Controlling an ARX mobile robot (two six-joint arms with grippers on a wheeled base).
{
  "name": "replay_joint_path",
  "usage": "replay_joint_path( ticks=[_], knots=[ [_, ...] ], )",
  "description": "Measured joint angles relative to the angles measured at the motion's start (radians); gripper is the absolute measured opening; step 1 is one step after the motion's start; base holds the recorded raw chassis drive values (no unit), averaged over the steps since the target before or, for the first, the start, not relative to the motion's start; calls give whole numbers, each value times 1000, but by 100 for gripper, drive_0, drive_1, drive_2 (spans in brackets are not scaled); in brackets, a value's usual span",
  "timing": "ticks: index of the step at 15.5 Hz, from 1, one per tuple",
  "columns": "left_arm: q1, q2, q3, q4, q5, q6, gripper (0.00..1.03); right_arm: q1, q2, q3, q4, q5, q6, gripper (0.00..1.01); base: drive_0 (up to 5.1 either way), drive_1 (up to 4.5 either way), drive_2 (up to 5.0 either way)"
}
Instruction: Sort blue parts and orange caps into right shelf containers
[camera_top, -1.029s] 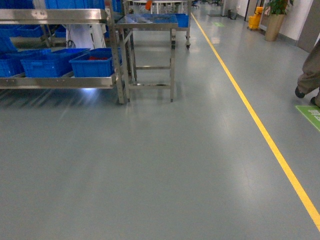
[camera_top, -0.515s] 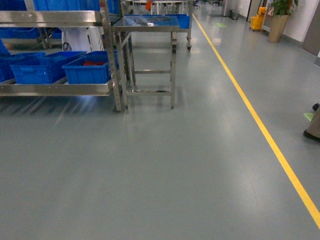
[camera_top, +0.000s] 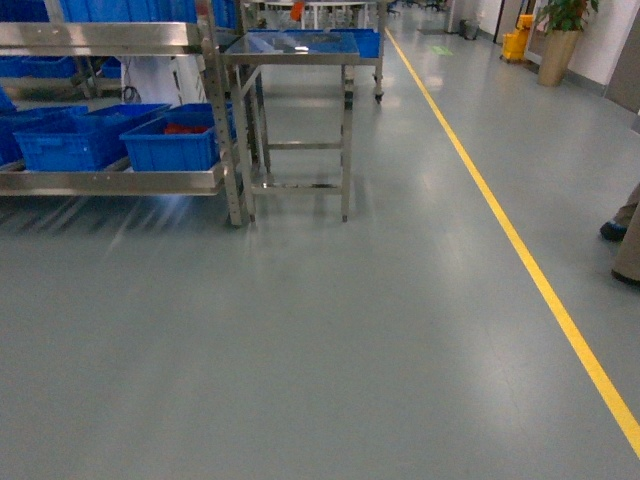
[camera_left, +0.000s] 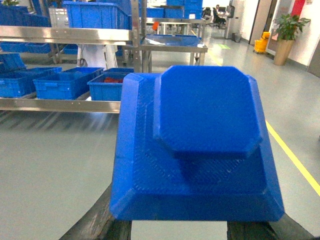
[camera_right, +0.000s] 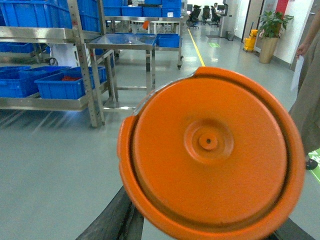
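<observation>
- Far left, head view: steel shelf rack, lower tier carrying the right shelf containers, blue ribbed crates side by side, long sides running front to back
- Rightmost crate on that tier holds something red-orange; the pieces are too small to make out. Contents of the neighbouring crates not visible
- Just right of the rack: steel table with a shallow blue tray on top
- Left wrist view: blue part, stepped block with chamfered corners, broad face toward the camera, wider than tall, seated in the left gripper, fingers closed against its lower edge
- Right wrist view: orange cap, round, flat face with centre boss toward the lens, gripped at its lower rim by the right gripper
- Far right: yellow floor line, a person's shoes at the edge
</observation>
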Motion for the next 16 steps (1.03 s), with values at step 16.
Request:
replay_joint_path(
  ticks=[16],
  knots=[
    [0,0,0,-1,-2,0,42,0,0,0,0,0,0,40,3,421,-415]
  ],
)
